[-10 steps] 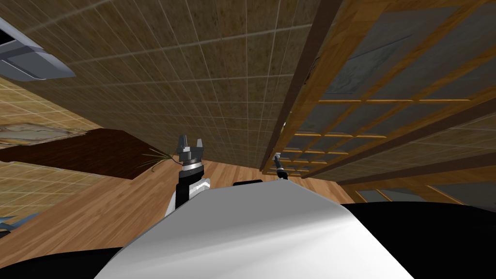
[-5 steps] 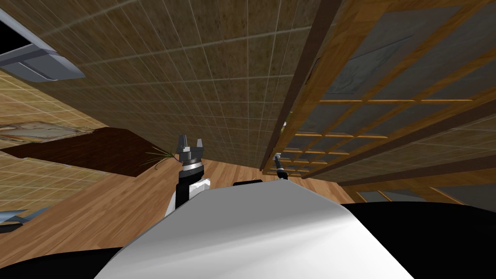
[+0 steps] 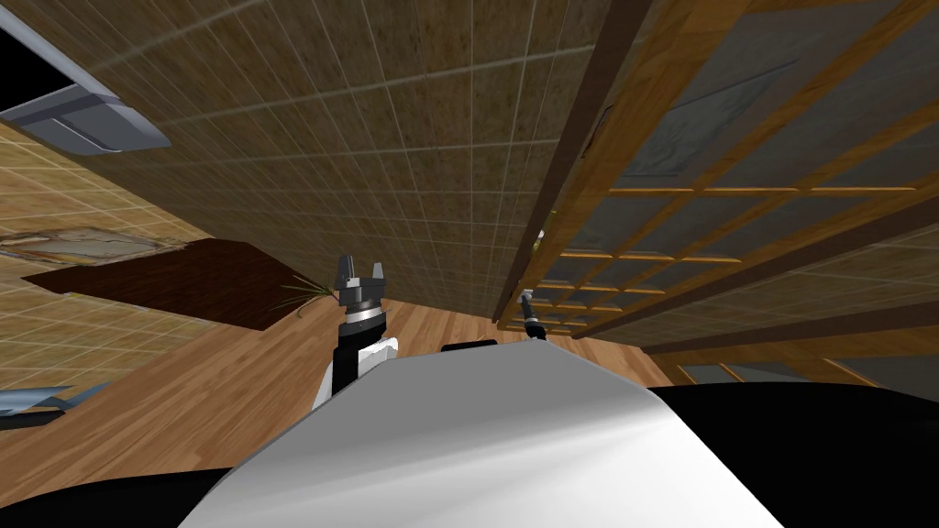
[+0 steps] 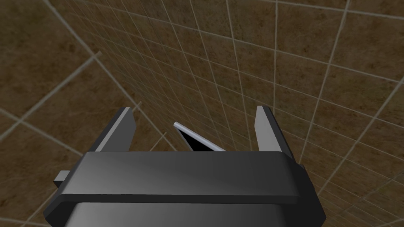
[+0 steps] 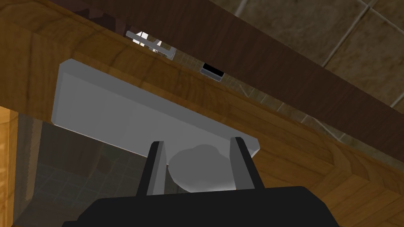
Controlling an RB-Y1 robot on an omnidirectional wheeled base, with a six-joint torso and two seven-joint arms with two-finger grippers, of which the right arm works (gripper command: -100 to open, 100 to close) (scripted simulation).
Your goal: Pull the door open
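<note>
Two fingers of the right gripper (image 5: 197, 144) press the sides of a round grey knob (image 5: 199, 169) on a grey plate (image 5: 118, 106); in the head view this gripper sits low at centre, too small to read. Just past the plate, the wooden edge of the door (image 3: 642, 165) stands a narrow slit off the dark brown frame (image 5: 276, 67), while its glass panes fan to the upper right, cut off there. The left gripper (image 3: 359, 273) is raised left of centre, fingers spread apart, with wooden floor (image 3: 183, 385) stretching to the lower left.
</note>
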